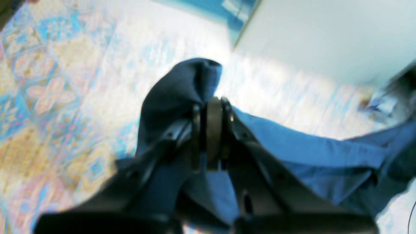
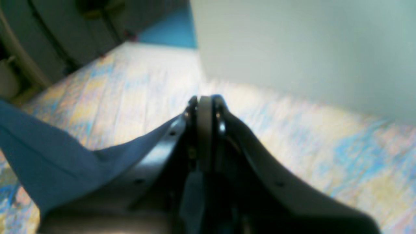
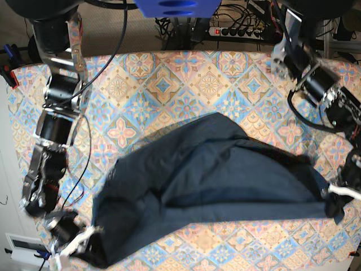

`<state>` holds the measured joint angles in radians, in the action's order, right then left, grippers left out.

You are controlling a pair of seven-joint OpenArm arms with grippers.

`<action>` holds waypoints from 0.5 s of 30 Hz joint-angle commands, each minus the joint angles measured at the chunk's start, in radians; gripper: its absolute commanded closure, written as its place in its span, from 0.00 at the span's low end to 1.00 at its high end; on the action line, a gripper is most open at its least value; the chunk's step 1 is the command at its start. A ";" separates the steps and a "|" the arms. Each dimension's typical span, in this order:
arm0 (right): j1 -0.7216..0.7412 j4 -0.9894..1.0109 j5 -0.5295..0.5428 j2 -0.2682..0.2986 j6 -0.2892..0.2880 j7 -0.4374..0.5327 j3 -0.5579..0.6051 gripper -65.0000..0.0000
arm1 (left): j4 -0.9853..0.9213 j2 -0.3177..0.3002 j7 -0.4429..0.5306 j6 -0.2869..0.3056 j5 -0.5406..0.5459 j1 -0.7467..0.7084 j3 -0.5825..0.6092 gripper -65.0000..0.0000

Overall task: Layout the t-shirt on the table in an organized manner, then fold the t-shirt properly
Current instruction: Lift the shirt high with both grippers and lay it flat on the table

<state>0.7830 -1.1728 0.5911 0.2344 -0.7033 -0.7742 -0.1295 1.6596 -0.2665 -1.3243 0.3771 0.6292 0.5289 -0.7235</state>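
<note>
The dark navy t-shirt [image 3: 214, 180] hangs spread and wrinkled above the near half of the patterned table [image 3: 163, 84], stretched between both arms. At the shirt's right end, my left gripper [image 3: 333, 195] is shut on a bunched fold of cloth. In the left wrist view the fold [image 1: 188, 81] pokes up past the closed left gripper [image 1: 211, 104]. My right gripper [image 3: 84, 236] holds the shirt's lower left corner near the table's front edge. In the right wrist view the jaws of the right gripper [image 2: 204, 100] are together, with the blue cloth [image 2: 48, 156] running in from the left.
Cables and a power strip [image 3: 237, 28] lie behind the table's back edge. A pale flat panel [image 2: 308, 48] rises beyond the table in the wrist views. The patterned cloth is bare along the back half of the table [image 3: 225, 73].
</note>
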 commanded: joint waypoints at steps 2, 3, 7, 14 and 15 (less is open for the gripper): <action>0.115 0.040 0.017 0.027 0.005 0.032 -0.005 0.99 | -0.052 -0.007 0.025 -0.003 0.002 0.119 0.000 1.00; 0.151 0.064 0.017 0.032 0.005 0.035 -0.006 0.99 | -0.085 -0.006 0.030 -0.003 0.001 0.161 0.000 1.00; 0.306 0.162 0.017 0.061 0.005 0.038 -0.008 0.99 | -0.230 -0.007 0.036 -0.003 0.002 0.339 0.000 1.00; 0.399 0.185 0.022 0.128 0.005 0.038 -0.009 0.99 | -0.356 -0.007 0.085 0.000 0.008 0.511 0.000 1.00; 0.395 0.167 0.022 0.135 0.005 0.037 -0.012 0.99 | -0.356 -0.007 0.084 0.001 0.010 0.511 0.000 1.00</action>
<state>1.1378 -0.9867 0.5957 0.3676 -0.7006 -0.7650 -0.1406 1.2919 -0.2661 -1.2675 0.3725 0.6186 1.0058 -0.7280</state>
